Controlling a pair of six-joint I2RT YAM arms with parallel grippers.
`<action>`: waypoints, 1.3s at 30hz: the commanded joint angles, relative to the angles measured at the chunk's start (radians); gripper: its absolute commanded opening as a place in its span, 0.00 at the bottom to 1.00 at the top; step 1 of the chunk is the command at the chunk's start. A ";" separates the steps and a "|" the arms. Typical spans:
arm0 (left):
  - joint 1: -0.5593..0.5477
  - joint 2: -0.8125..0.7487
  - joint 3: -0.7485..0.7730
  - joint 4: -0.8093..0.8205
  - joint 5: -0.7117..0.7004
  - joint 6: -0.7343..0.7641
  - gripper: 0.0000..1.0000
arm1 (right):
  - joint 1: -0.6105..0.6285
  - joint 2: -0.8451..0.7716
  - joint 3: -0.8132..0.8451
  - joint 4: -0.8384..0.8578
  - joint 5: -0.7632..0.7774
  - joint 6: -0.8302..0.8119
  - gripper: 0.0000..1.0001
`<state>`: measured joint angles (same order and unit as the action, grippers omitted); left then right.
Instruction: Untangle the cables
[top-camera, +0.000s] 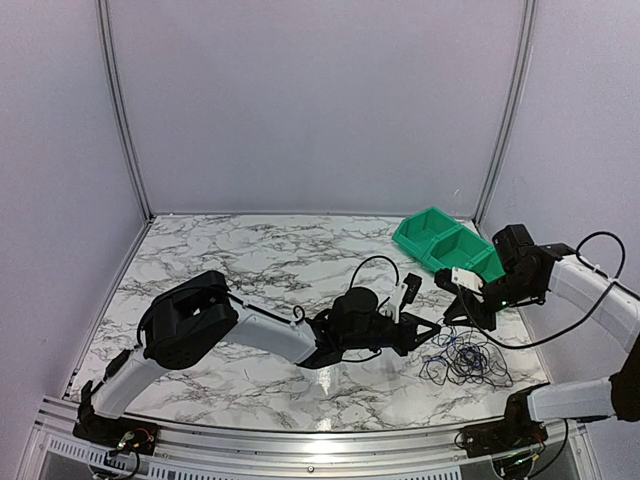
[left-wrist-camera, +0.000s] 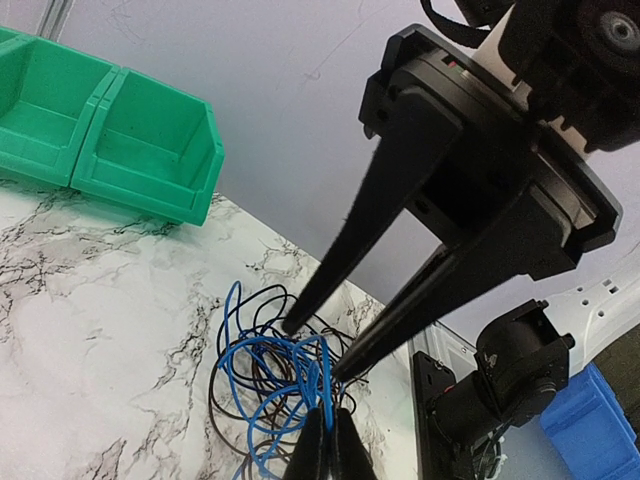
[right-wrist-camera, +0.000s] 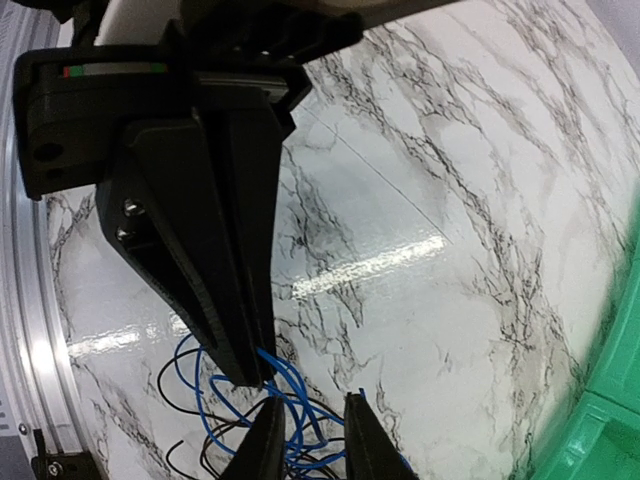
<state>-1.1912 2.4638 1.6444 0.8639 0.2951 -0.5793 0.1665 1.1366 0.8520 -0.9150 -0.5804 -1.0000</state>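
While the cables (top-camera: 468, 360) lie in a loose heap on the marble table (top-camera: 250, 250) near its front right corner, I see my left gripper (left-wrist-camera: 330, 440) pinched together on a blue strand at the heap's left edge. My right gripper (right-wrist-camera: 315, 410) stands slightly apart just beside it, blue loops running between its fingers. The green bins (top-camera: 445, 240) sit well behind.
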 joint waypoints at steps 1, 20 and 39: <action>-0.002 -0.009 -0.002 0.035 -0.003 0.011 0.00 | 0.007 0.019 0.009 0.020 -0.018 -0.001 0.24; -0.002 -0.002 -0.012 0.052 -0.070 -0.027 0.00 | 0.008 0.044 0.009 0.060 -0.037 0.024 0.00; 0.018 0.291 0.322 0.070 -0.157 -0.253 0.04 | 0.007 -0.060 0.315 -0.152 -0.322 0.117 0.00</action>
<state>-1.1564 2.7296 1.9358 0.9005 0.1101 -0.8074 0.1665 1.0927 1.1042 -1.0359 -0.8249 -0.9302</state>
